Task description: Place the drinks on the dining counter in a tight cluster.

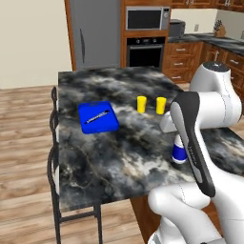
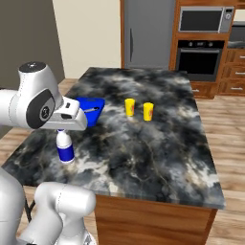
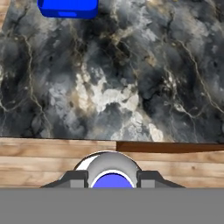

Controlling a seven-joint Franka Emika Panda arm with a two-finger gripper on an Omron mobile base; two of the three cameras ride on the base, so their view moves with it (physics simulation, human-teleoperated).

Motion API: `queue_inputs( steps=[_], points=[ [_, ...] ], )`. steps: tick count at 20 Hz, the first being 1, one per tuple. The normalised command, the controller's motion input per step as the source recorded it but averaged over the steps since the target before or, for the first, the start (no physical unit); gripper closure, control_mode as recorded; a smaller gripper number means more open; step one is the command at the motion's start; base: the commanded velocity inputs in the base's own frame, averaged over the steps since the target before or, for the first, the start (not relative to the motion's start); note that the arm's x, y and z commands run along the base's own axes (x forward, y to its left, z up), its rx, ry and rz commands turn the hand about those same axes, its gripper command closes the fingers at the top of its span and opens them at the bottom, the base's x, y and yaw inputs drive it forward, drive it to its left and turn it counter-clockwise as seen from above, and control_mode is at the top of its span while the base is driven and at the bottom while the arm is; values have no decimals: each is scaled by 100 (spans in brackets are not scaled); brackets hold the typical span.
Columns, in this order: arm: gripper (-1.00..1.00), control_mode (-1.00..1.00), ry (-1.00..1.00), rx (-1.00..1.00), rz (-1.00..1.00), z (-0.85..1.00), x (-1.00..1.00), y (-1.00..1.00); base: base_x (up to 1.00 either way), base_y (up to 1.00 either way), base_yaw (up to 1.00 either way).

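The small white bottle with blue label (image 2: pixel 65 149) hangs upright in the air just off the front edge of the dining counter's black-and-grey marble. The gripper (image 3: pixel 113 177) pinches the bottle's neck from above. Two yellow cups (image 2: pixel 139 109) and a blue cutting board (image 1: pixel 98 116) lie well apart from it.

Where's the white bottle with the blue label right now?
The white bottle hangs upright in the air just off the dining counter's front edge, under the gripper, which is shut on its top, nearer than the blue board.
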Motion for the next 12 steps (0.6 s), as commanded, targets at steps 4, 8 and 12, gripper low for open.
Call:
queue_inputs(
  steps=[4,8,12],
  points=[
    [100,100,0,0,0,0,0,0,11,7,0],
    [100,100,0,0,0,0,0,0,24,24,0],
    [100,-100,0,0,0,0,42,37,17,16,0]
  ],
)
